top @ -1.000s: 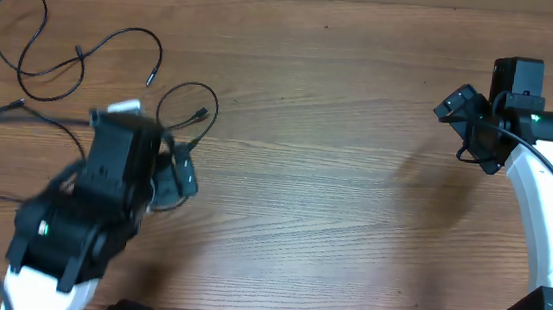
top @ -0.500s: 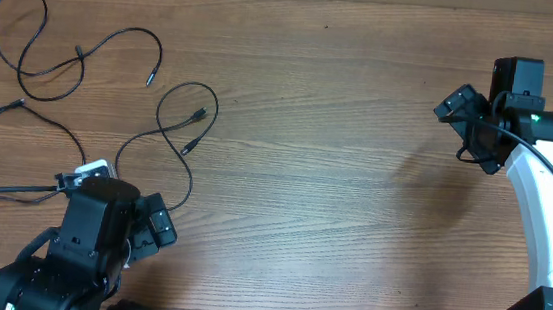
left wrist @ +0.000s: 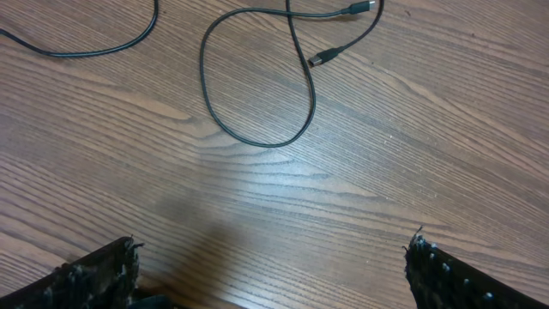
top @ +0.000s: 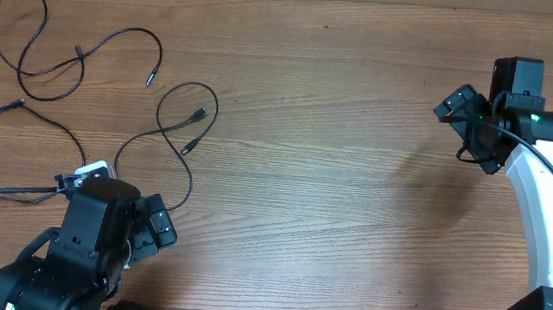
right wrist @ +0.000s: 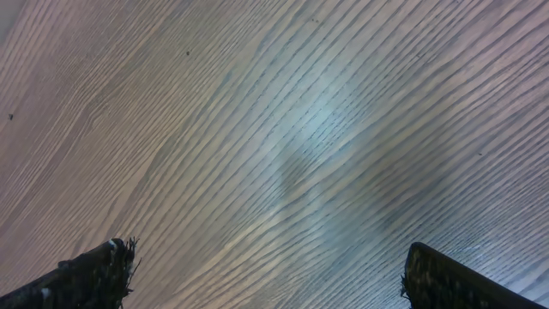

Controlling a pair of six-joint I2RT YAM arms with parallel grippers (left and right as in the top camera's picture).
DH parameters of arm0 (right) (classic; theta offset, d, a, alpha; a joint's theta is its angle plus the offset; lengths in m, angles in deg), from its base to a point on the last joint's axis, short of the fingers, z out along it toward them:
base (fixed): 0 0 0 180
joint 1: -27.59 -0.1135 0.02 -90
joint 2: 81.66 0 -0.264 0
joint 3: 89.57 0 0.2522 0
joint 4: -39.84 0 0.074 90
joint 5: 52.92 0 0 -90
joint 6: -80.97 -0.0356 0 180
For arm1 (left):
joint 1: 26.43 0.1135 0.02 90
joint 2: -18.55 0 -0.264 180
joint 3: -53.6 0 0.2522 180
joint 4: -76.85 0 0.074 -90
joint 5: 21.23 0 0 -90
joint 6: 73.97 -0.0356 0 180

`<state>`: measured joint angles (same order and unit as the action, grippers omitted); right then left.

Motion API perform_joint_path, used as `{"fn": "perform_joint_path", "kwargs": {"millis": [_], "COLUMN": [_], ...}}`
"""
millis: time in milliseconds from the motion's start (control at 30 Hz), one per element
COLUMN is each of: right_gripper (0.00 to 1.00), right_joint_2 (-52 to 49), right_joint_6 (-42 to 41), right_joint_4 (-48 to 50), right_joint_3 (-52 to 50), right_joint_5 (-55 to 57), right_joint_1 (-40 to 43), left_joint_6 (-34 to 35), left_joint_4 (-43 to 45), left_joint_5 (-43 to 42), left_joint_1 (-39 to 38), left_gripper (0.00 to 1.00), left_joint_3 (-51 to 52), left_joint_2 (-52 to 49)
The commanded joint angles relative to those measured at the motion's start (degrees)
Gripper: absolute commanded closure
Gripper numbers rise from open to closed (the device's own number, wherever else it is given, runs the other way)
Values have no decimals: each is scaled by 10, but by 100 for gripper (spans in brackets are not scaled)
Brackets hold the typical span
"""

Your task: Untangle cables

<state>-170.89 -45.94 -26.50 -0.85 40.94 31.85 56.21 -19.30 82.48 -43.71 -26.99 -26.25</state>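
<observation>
Several thin black cables lie spread as separate strands on the left of the wooden table. One winds at the far left corner (top: 24, 53). One makes a loop with two plug tips (top: 174, 116). One runs off the left edge (top: 16, 152). My left gripper (top: 124, 200) is open and empty near the front edge, just short of the loop. In the left wrist view the loop (left wrist: 257, 142) and its plug (left wrist: 326, 58) lie ahead of the gripper (left wrist: 274, 275). My right gripper (top: 469, 130) is open and empty at the far right, over bare wood (right wrist: 266, 275).
The wooden table (top: 334, 180) carries nothing else in view. The right arm's white link (top: 542, 218) runs along the right edge. The left arm's body (top: 56, 266) fills the front left corner.
The left arm has pulled back from the cable loop toward the front edge within the last second, uncovering the loop. It has held still for the last half second. The right arm has not moved.
</observation>
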Motion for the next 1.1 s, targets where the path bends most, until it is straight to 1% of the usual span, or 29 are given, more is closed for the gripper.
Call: {"fn": "perform_joint_path", "kwargs": {"millis": [0,867,1067], "right_gripper": [0,0,0], "right_joint_2": [5,5,5], "right_joint_6": [-2,-2,-2], "right_joint_4": [2,2,2], "right_joint_3": [12,12,12], "right_joint_5": [6,6,6], "right_joint_1": [1,1,1], "left_joint_6": [8,5,5], "left_joint_4": [0,-1,7], "left_joint_5": [-7,4,2], "left_joint_1": [-4,-6,-6], "left_gripper": [1,0,0], "left_joint_3": [5,7,13], "left_joint_2": [-2,2,35]}}
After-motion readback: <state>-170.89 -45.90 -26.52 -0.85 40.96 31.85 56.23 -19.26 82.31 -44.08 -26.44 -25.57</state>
